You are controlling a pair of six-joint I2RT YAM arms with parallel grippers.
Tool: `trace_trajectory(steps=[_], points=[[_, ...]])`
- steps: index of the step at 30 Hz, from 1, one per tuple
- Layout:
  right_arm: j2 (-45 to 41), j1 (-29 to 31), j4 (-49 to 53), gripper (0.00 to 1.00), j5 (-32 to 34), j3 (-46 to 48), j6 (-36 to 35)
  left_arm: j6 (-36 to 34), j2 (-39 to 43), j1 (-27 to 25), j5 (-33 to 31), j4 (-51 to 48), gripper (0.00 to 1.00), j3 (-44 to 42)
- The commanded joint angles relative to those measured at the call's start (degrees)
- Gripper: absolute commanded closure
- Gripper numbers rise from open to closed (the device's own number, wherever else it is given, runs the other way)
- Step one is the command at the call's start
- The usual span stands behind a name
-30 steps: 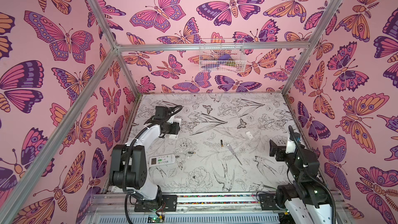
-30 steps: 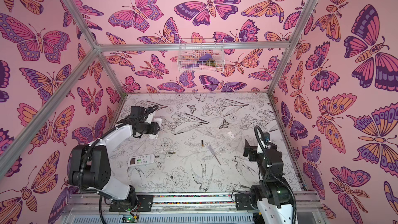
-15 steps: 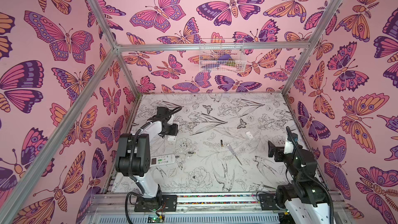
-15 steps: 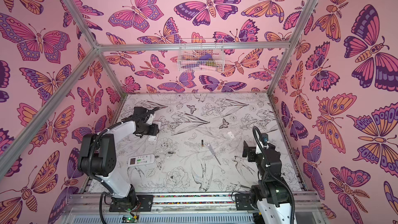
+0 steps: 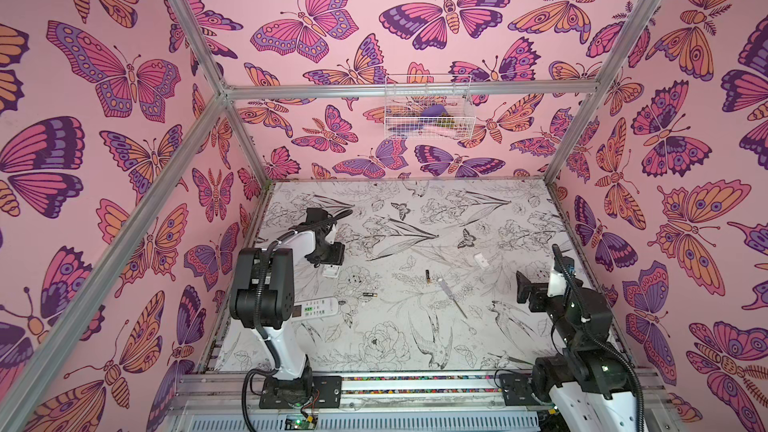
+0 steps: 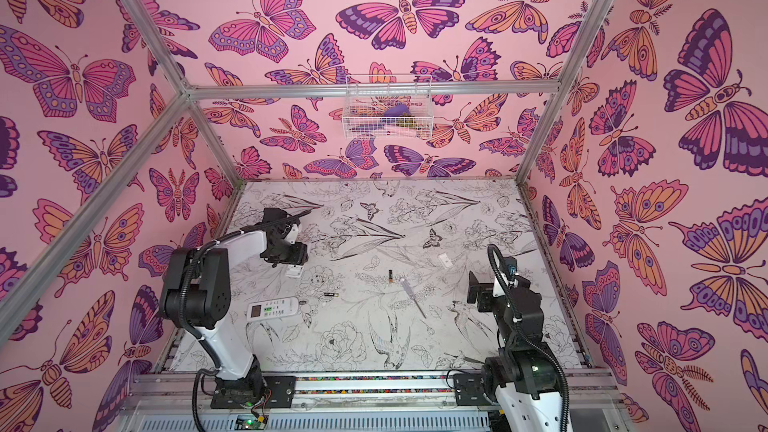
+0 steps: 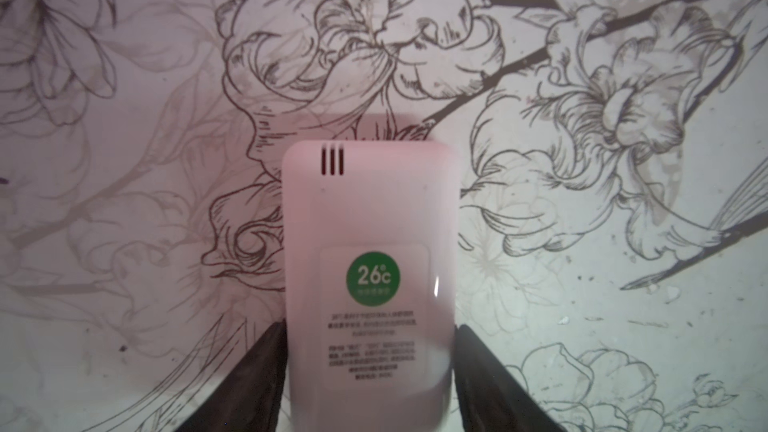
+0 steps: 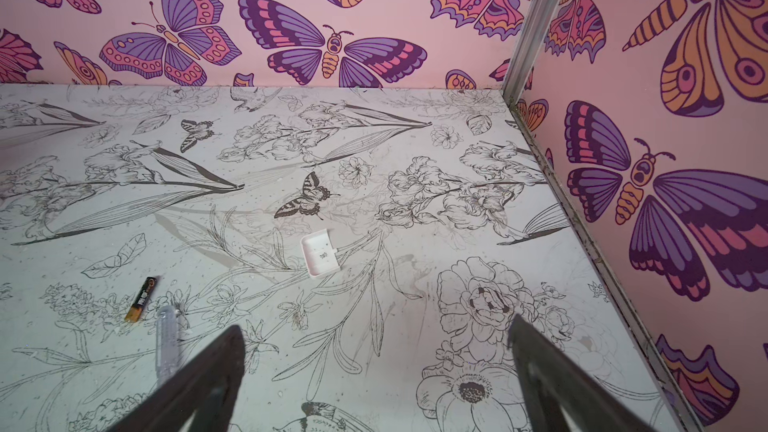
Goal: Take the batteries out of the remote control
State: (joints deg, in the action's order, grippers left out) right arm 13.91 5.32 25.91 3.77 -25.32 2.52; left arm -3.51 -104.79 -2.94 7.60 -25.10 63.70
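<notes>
A white remote control (image 7: 368,218) lies back-up, a green round sticker on it, between my left gripper's (image 7: 370,326) black fingers. The fingers stand just off its sides, open; its near end is blurred. In both top views it pokes out under that gripper (image 5: 330,257) (image 6: 293,257) as a white end (image 5: 331,271). A second remote control (image 5: 318,308) (image 6: 272,308) lies buttons-up nearer the front, partly behind the left arm. Two batteries lie loose: one mid-table (image 5: 427,277) (image 6: 390,276) (image 8: 141,299), one (image 5: 369,295) (image 6: 331,295) nearer the remotes. My right gripper (image 8: 376,326) (image 5: 524,289) hangs open and empty at the right.
A clear-handled thin tool (image 5: 453,297) (image 6: 413,297) (image 8: 166,342) lies beside the mid-table battery. A small white battery cover (image 5: 481,260) (image 8: 320,253) rests further right. A wire basket (image 5: 428,108) hangs on the back wall. Pink walls close in the table on three sides.
My left gripper has come down and forward with the remote, and its jaws have widened. The left arm's elbow has swung in. The right arm has barely shifted.
</notes>
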Motion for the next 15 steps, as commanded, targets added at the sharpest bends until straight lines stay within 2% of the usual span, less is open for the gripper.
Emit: trace_trajectory(steps=[1, 15], points=[[-0.3, -0.2, -0.8, 0.01, -1.0, 0.1, -1.0, -0.3, -0.3, 0.4, -1.0, -0.9, 0.3, 0.4], [0.0, -0.2, -0.9, 0.01, -1.6, 0.3, -1.0, -1.0, 7.6, 0.5, 0.4, 0.0, 0.06, -2.7]])
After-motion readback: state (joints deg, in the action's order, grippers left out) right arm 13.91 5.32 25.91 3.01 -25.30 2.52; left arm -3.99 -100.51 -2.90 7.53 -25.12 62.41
